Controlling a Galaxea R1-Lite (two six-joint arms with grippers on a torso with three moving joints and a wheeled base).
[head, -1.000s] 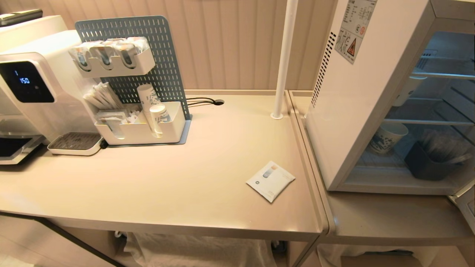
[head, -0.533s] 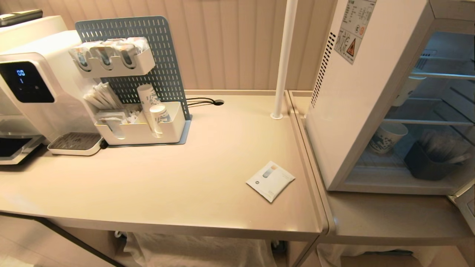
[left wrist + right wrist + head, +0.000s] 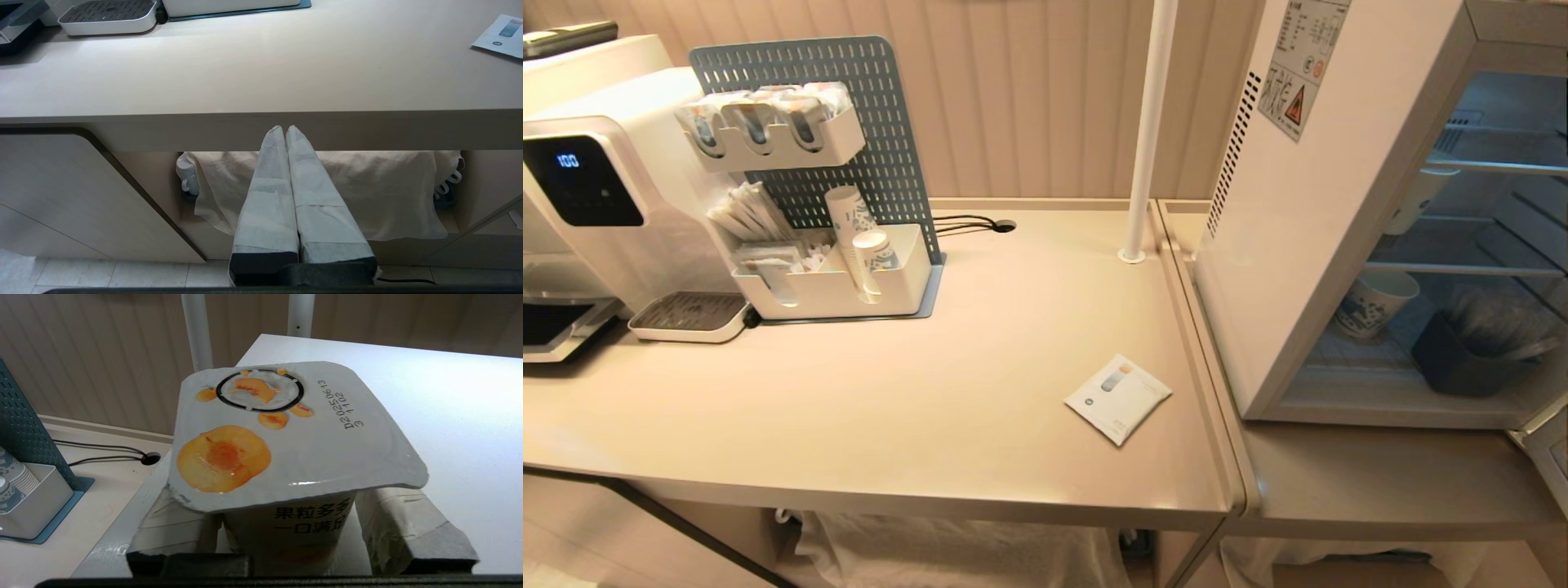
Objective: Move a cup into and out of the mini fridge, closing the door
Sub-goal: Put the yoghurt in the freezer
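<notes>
The cup [image 3: 286,457] stands upright on the white top of the fridge [image 3: 1307,245], between the padded fingers [image 3: 400,526] of the right tool [image 3: 286,535]. The fingers flank the body under the wide rim; whether they press it yet cannot be told. The cup's long axis is vertical, the rim overhanging both fingers. Open room lies around it; two white poles [image 3: 196,330] rise behind. The fridge interior is open. The left tool [image 3: 284,134] is clenched, parked below the surface [image 3: 931,392] edge.
</notes>
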